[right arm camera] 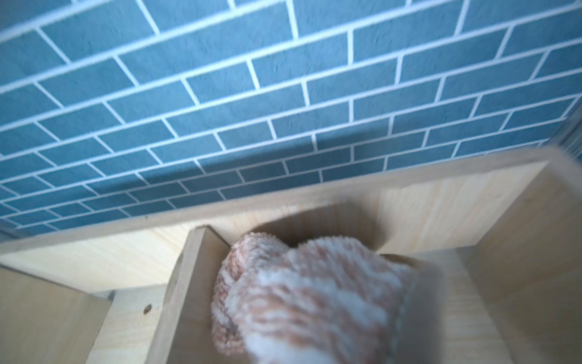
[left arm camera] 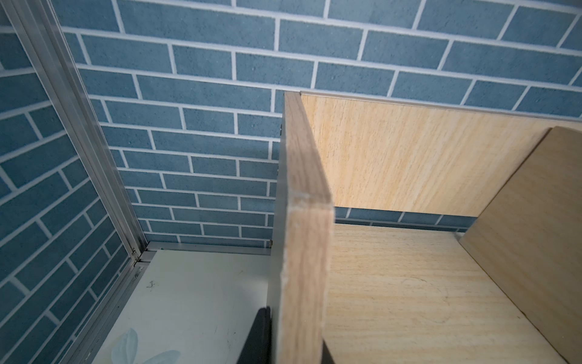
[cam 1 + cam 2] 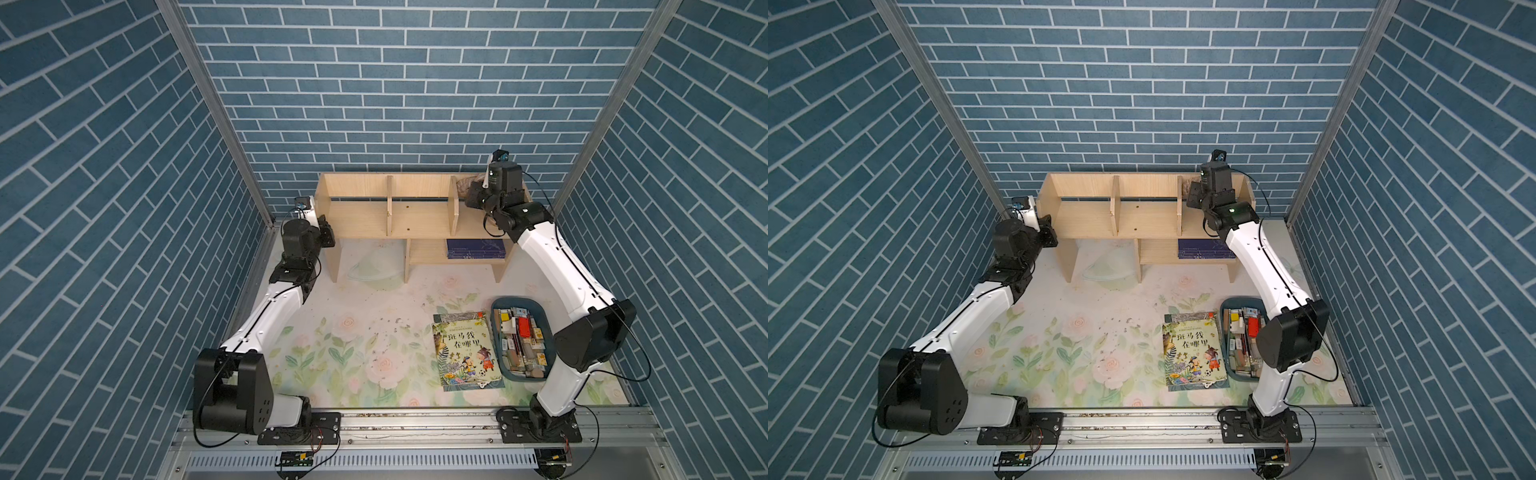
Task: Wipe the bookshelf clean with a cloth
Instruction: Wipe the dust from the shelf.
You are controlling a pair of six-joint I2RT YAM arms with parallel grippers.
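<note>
Fingers of right gripper (image 3: 471, 195) clamped on bunched tan-and-cream fluffy cloth (image 1: 308, 296) inside rightmost upper bay of pale-wood bookshelf (image 3: 419, 216), placed for wiping; left gripper (image 3: 325, 235) fingers (image 2: 260, 337) pinch left end panel, likely bracing unit.

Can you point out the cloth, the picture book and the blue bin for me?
cloth (image 1: 315, 299): right wrist view, middle of the fluffy bundle
picture book (image 3: 463, 349): in a top view, centre of the cover
blue bin (image 3: 513, 298): in a top view, far rim
</note>
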